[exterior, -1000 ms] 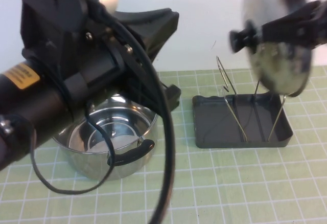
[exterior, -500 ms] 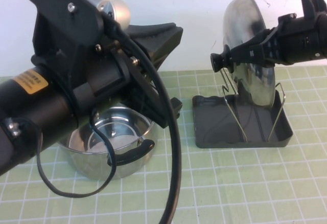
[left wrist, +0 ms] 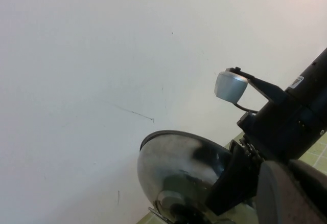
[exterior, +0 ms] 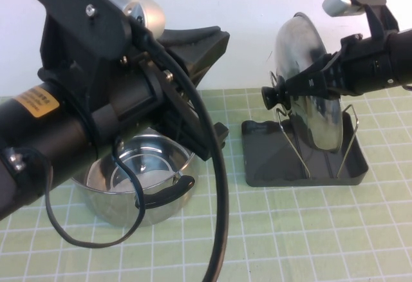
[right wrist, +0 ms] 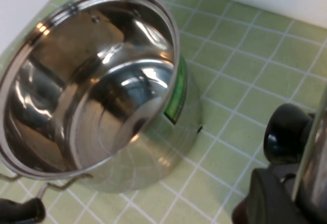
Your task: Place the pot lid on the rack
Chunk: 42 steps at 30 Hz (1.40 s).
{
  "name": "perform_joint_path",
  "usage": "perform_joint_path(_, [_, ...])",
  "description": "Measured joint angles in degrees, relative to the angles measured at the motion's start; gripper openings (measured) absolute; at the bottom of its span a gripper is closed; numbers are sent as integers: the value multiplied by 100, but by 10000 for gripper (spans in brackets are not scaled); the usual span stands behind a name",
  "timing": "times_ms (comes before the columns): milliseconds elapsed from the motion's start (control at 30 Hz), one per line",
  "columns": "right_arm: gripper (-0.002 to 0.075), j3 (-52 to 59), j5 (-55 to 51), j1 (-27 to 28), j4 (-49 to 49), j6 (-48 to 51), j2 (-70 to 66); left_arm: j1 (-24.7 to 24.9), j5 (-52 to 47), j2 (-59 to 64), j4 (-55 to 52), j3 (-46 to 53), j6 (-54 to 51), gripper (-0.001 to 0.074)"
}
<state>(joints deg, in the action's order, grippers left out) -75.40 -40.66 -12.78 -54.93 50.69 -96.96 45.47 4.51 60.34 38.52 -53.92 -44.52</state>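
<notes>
The pot lid, shiny steel with a black knob, stands on edge, knob facing left. Its lower edge is down among the wire loops of the dark grey rack. My right gripper reaches in from the right and is shut on the pot lid near the knob. In the right wrist view the knob and the lid's rim show at the edge. My left gripper is raised over the pot, shut and empty. The left wrist view shows the lid from afar.
The steel pot with black handles stands open at the left, under my left arm; it fills the right wrist view. The green grid mat covers the table. A white wall is close behind the rack.
My right gripper has brought the lid down and to the left, from above the rack's right end into the wire loops. My left arm shifted slightly.
</notes>
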Motion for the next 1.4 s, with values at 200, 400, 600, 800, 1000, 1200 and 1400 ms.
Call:
perform_joint_path(200, [133, 0, -15, 0, 102, 0, -7, 0, 0, 0, 0, 0, 0, 1])
perform_joint_path(400, [329, -9, -15, 0, 102, 0, -7, 0, 14, 0, 23, 0, 0, 1])
perform_joint_path(600, [398, -9, -190, 130, 134, 0, -7, 0, 14, -13, 46, 0, -152, 1])
perform_joint_path(800, [400, -23, -1016, 750, 180, -27, 139, 0, 165, -179, 238, 0, -433, 1])
perform_joint_path(1000, [364, -40, -1582, 1233, 227, -114, 629, 0, 1016, -341, 2210, 42, -2252, 1])
perform_joint_path(1200, [252, -40, -1684, 1429, 806, -72, 1512, 0, 4150, -424, 5793, 87, -5141, 1])
perform_joint_path(1400, [136, 592, -1241, 1422, 977, 442, 2902, 169, 5853, -1062, 6319, 392, -6035, 1])
